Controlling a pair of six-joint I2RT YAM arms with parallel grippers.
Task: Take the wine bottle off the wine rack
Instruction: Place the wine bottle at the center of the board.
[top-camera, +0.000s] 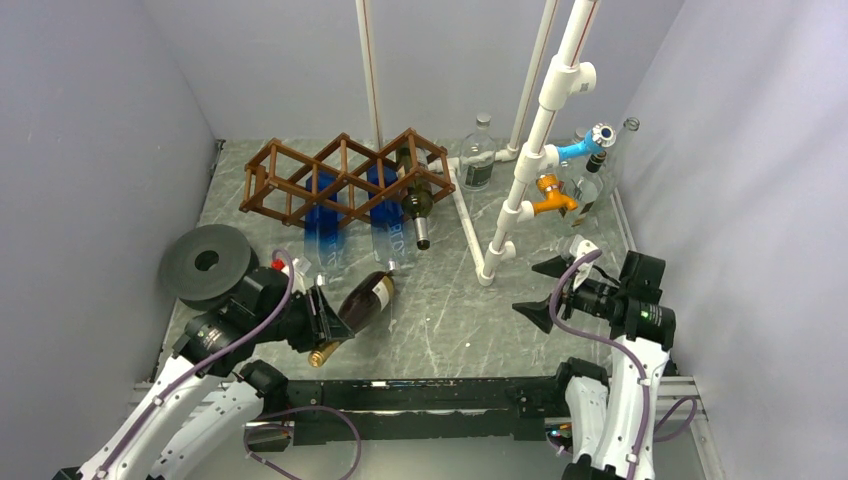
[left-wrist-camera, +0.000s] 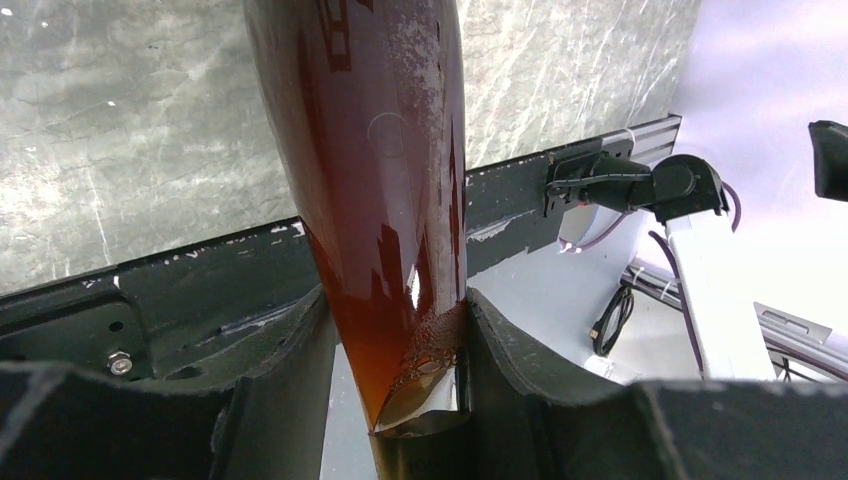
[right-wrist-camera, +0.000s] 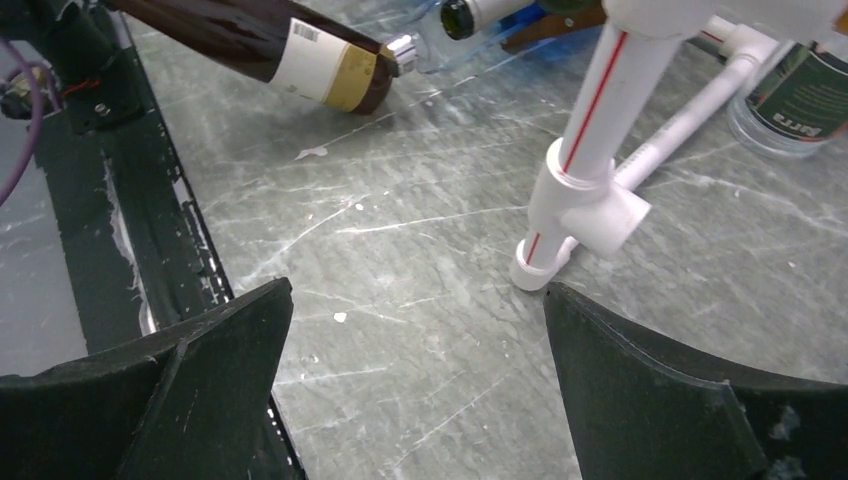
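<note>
Jaws of left gripper (top-camera: 325, 316) clamp wine bottle (top-camera: 368, 298) neck; right gripper (top-camera: 540, 290) gapes.

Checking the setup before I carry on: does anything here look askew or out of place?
The brown glass wine bottle sits tilted, clamped at its neck by the left gripper, its base right beside the silver cap of a clear blue bottle jutting from the brown wooden lattice rack. Nothing looks spilled or broken.
</note>
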